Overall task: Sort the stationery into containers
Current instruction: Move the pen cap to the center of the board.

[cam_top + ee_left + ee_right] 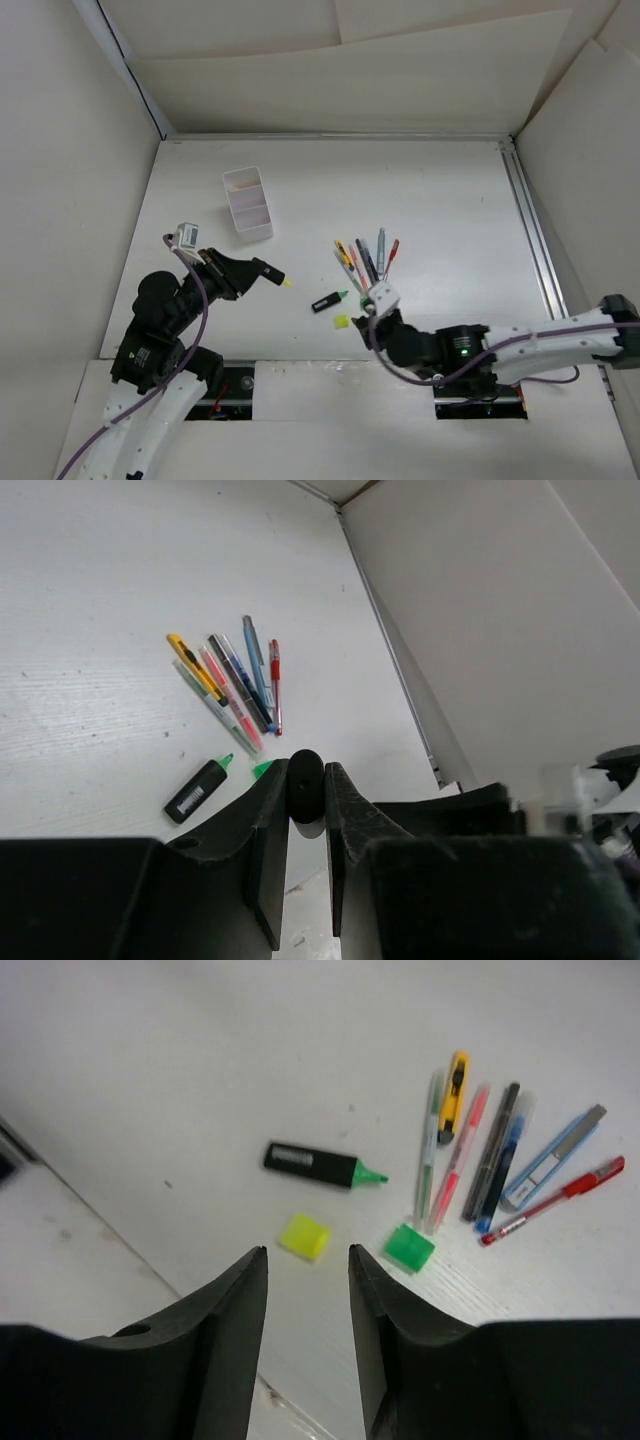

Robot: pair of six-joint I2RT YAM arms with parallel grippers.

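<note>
Stationery is mostly unsorted: the pens (495, 1146) lie fanned out on the bench (430, 190) about halfway back, right of centre. A green-tipped highlighter (312, 1163), a yellow cap (305, 1237) and a green cap (409, 1248) lie loose beside them. The white box (255, 236) with its three compartments stands well apart, toward the far left corner. What it holds I cannot make out.

The step in hand looks like a carry on one side and a pick on the other. The left claw (260, 268) is pinching a yellow-tipped highlighter (305, 783) by its black body. Its jaws are pressed onto the barrel, the bare tip points toward the right edge, and the marker is lifted clear of the bench. The next move for that arm, as I judge it, is to swing toward the far left corner, bring the marker over one compartment and let go, lining the barrel up with the box's long side so it drops in rather than bridging the rim.

The right claw (307, 1252) is spread, with nothing between its jaws, and hangs over the near edge with the yellow cap framed in the gap. A straight descent and a close would likely take it. The cap is small and smooth, so a skewed pinch could flick it away.
</note>
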